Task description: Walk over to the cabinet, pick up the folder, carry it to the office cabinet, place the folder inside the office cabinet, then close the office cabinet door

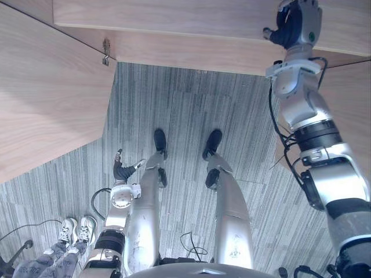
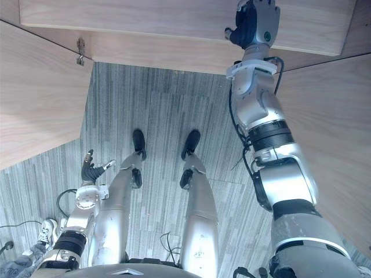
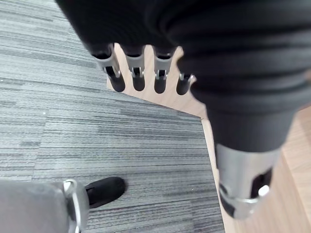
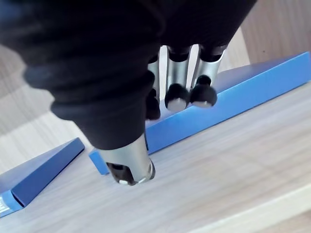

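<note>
A blue folder (image 4: 252, 92) lies on the pale wooden shelf (image 4: 233, 165) of the cabinet. My right hand (image 1: 298, 23) is raised onto that shelf at the upper right. In its wrist view its fingers (image 4: 177, 99) curl down onto the folder's top face. Its thumb (image 4: 129, 162) stands against the folder's near corner, tip on the shelf. My left hand (image 1: 122, 171) hangs low beside my left side, fingers (image 3: 136, 73) relaxed and holding nothing.
A second blue folder (image 4: 43, 172) lies on the same shelf, apart from the first. The open wooden cabinet door (image 1: 46, 98) with a metal hinge (image 1: 106, 51) stands at my left. A person's shoes (image 1: 78, 229) show on the grey carpet (image 1: 185, 104) at lower left.
</note>
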